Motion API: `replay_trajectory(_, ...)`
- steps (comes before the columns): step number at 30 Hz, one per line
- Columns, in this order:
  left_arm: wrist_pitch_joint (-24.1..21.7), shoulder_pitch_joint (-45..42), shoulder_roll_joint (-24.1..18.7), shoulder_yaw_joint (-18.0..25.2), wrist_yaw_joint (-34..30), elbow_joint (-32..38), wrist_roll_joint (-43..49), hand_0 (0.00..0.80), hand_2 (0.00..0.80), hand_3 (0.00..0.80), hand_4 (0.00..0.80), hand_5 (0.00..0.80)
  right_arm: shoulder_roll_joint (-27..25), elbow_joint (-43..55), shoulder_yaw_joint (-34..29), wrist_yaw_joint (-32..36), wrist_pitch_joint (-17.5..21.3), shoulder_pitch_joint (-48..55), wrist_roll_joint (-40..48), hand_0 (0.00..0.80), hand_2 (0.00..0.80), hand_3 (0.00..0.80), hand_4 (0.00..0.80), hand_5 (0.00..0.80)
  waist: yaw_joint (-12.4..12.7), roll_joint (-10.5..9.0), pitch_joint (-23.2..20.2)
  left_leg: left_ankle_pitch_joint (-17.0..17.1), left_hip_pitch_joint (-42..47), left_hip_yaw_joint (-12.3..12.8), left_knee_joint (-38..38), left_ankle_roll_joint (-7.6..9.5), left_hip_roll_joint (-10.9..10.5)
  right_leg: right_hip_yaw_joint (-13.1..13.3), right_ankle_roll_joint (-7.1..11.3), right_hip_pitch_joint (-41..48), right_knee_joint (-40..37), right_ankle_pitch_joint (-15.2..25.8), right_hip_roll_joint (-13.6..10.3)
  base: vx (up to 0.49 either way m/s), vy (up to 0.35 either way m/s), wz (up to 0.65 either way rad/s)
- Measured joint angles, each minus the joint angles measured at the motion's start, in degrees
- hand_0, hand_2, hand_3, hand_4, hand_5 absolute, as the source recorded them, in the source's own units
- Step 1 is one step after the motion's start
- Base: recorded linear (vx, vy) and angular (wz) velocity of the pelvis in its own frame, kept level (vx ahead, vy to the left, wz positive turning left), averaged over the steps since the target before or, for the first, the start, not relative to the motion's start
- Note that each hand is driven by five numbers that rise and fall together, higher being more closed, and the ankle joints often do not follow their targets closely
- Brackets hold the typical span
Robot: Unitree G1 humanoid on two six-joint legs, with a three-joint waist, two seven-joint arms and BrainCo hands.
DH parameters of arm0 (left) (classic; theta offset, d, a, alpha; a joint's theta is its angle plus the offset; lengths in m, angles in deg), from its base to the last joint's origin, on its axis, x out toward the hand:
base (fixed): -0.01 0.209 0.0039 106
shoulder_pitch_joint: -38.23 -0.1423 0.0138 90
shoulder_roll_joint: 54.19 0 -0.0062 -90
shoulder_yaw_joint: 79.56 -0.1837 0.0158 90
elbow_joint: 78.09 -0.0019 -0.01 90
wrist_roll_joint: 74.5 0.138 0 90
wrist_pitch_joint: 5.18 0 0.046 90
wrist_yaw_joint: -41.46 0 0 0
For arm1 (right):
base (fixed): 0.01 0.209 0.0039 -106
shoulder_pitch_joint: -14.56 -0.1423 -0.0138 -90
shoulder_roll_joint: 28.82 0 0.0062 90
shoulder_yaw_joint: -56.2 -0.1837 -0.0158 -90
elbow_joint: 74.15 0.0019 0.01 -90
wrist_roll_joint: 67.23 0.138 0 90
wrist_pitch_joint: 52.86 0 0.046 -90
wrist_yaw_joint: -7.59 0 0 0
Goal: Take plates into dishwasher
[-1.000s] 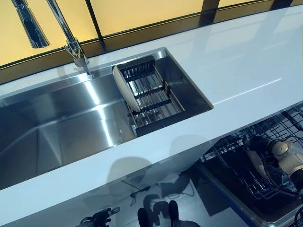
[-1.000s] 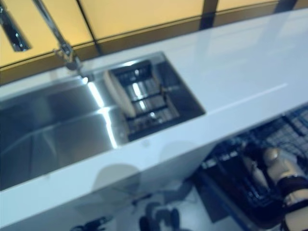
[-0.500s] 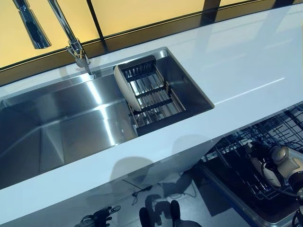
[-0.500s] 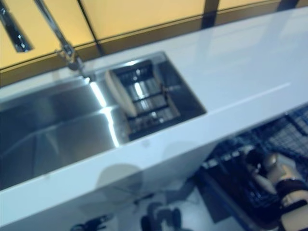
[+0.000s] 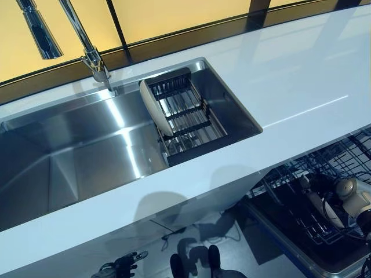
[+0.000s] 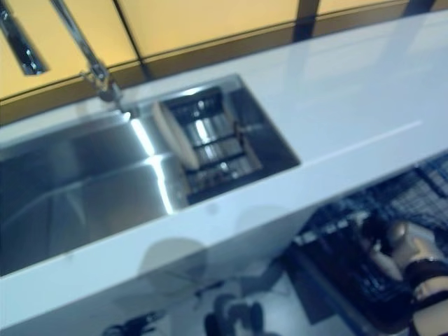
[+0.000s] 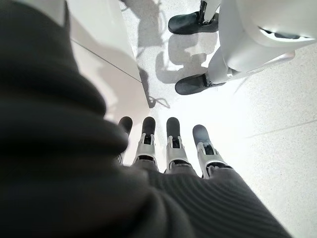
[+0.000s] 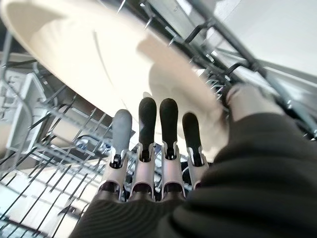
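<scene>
The right hand [image 8: 148, 163] is down in the dark wire dishwasher rack [image 5: 324, 197] at the near right of the scene, below the counter edge; its straight dark-tipped fingers [image 8: 147, 124] reach toward a cream round plate [image 8: 99, 54], with the thumb [image 8: 247, 101] on the far side of the rim, so the plate edge appears lightly pinched between thumb and fingers, though actual contact of the fingertips is not clearly shown. In the head views this plate [image 5: 324, 208] stands on edge among the rack's tines, just beside the hand [image 5: 351, 194], its face slanted. Judgement: the plate seems seated or nearly so, and the next step would be to release and withdraw. The left hand [image 7: 168, 148] hangs low at the near left, its fingers straight and relaxed, holding nothing, over the pale floor. A second cream plate [image 5: 153, 107] stands on edge against the left end of a black wire drying basket [image 5: 188, 113] in the right part of the stainless steel sink [image 5: 69, 156], far and left of the right hand, its long axis running near to far. Neither hand is close to it; it lies between them across the white countertop [image 5: 290, 75], beyond the rack.
</scene>
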Motion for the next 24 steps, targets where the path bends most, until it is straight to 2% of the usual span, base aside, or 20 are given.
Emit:
replay_trajectory(9, 0.1, 0.0, -0.3, 0.0, 0.0, 0.0, 0.0, 0.000, 0.000, 0.000, 0.000, 0.000, -2.5, 4.1, -2.0, 1.4, -3.0, -0.3, 0.2, 0.000, 0.000, 0.000, 0.000, 0.000, 0.0, -1.89, 0.1, 0.0, 0.2, 0.1, 0.0, 0.01, -0.1, 0.2, 0.02, 0.2, 0.1, 0.0, 0.0, 0.000, 0.000, 0.00)
replay_trajectory(14, 0.1, -0.2, -0.4, 0.1, 0.0, 0.0, 0.0, 0.000, 0.000, 0.000, 0.000, 0.000, -7.4, 7.0, -2.0, 3.4, -6.0, -1.8, 2.8, 0.000, 0.000, 0.000, 0.000, 0.000, -0.2, -2.67, 0.1, 0.0, 0.6, 0.2, 0.0, 0.01, -0.1, 0.7, 0.06, 0.4, 0.1, 0.1, 0.1, 0.036, 0.025, -0.05)
replay_trajectory(16, 0.2, -0.2, -0.4, 0.1, 0.0, 0.0, 0.0, 0.000, 0.000, 0.000, 0.000, 0.000, -10.1, 7.5, -2.3, 4.3, -8.0, -3.7, 5.5, 0.000, 0.000, 0.000, 0.000, 0.000, -0.3, -3.54, 0.1, -0.1, 1.1, 0.2, 0.0, -0.07, -0.1, 1.2, 0.05, 0.7, 0.1, 0.2, 0.2, 0.037, 0.024, -0.11)
replay_trajectory(20, 0.1, -0.2, -0.4, 0.1, 0.0, -0.1, 0.0, 0.000, 0.000, 0.000, 0.000, 0.000, -14.8, 5.8, -2.6, 7.4, -10.9, -7.1, 9.2, 0.000, 0.000, 0.000, 0.000, 0.000, -0.5, -5.16, -0.4, -0.1, 1.3, 0.3, 0.0, -0.07, 0.0, 1.4, 0.15, 0.8, 0.1, 0.2, 0.2, 0.036, 0.027, -0.03)
replay_trajectory(24, 0.1, -0.4, -0.5, 0.1, 0.0, -0.6, 0.0, 0.000, 0.000, 0.000, 0.000, 0.000, -16.0, 0.2, -2.5, 9.8, -13.6, -11.2, 10.1, 0.000, 0.000, 0.000, 0.000, 0.000, -0.6, -6.73, -1.3, -0.2, 1.6, 0.3, 0.0, -0.09, 0.0, 1.5, 0.28, 1.1, 0.0, 0.2, 0.2, 0.012, 0.009, 0.00)
